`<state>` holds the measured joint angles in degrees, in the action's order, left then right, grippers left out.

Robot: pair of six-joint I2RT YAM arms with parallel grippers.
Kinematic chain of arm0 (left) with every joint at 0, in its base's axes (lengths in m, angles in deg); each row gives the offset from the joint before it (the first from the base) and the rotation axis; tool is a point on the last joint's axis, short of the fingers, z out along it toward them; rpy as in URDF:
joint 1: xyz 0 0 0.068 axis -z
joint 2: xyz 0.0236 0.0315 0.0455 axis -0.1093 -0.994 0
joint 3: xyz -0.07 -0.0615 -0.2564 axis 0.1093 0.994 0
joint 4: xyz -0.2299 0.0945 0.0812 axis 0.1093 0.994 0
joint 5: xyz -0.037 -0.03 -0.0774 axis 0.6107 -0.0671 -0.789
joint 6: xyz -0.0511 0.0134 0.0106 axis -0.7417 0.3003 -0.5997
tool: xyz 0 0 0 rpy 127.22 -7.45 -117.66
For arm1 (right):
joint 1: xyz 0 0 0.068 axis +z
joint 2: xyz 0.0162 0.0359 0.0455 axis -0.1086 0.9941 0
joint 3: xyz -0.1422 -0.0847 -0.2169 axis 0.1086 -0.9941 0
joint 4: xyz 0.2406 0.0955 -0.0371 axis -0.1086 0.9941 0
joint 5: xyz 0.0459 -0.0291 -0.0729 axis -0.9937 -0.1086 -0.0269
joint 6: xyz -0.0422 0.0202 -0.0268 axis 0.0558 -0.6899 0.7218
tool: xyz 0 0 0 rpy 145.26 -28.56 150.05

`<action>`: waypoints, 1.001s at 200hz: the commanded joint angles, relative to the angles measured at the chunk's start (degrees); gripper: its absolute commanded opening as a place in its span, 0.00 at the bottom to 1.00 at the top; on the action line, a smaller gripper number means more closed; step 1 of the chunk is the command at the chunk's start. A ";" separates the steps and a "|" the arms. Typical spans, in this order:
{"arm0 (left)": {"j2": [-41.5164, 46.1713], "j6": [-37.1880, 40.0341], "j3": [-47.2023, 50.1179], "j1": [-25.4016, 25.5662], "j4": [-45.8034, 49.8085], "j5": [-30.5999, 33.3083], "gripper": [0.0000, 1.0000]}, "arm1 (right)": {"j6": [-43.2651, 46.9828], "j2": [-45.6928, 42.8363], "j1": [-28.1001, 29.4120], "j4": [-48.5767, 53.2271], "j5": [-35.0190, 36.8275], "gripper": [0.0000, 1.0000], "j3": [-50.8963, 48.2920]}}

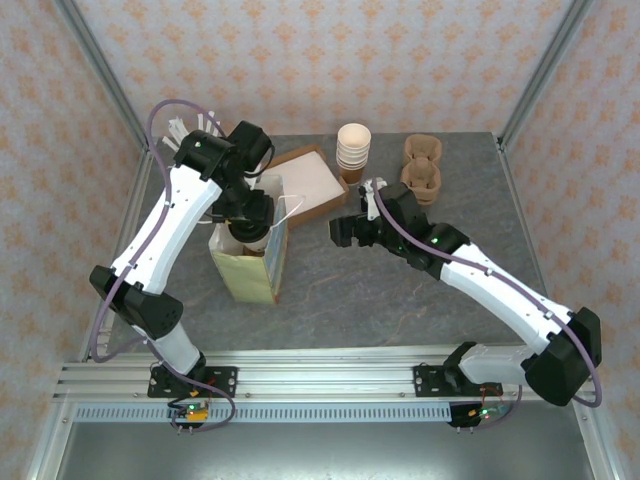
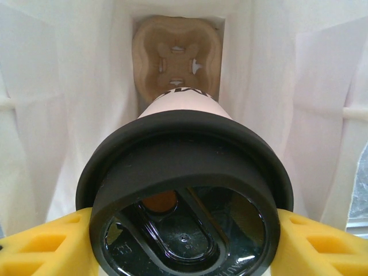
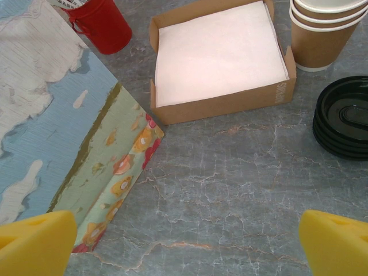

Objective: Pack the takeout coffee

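Observation:
The takeout coffee (image 2: 184,178), a cream cup under a round black lid, hangs inside a paper bag (image 1: 250,262) with my left gripper (image 2: 184,241) shut on the lid. Its yellow fingers (image 2: 40,247) show on both sides of the lid. Under the cup, at the bag's bottom, lies a tan pulp cup carrier (image 2: 176,57). From above, my left gripper (image 1: 247,215) reaches down into the bag's open top. My right gripper (image 3: 187,241) stands open over bare table beside the bag's flowered side (image 3: 109,172). It holds nothing.
A cardboard box (image 3: 221,52) lined with white paper sits behind the bag. A stack of lidless cups (image 1: 353,150) and loose black lids (image 3: 343,118) lie to its right. More pulp carriers (image 1: 422,165) sit at the back right; a red cup (image 3: 100,23) at back left.

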<state>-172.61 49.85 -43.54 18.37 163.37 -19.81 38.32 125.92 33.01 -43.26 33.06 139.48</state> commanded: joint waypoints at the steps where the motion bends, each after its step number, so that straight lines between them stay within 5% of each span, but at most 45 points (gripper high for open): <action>1: 2.28 -1.09 -0.24 -0.04 9.91 -2.17 0.35 | 0.58 0.75 0.25 -1.53 -0.38 0.99 0.45; 200: 2.45 0.13 6.92 -0.13 8.71 1.45 0.35 | 1.19 3.45 0.20 -1.28 1.22 0.99 0.70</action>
<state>-171.89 48.63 -37.12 18.37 163.34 -20.48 38.67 129.03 32.99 -43.61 33.14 139.48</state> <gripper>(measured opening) 0.650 0.993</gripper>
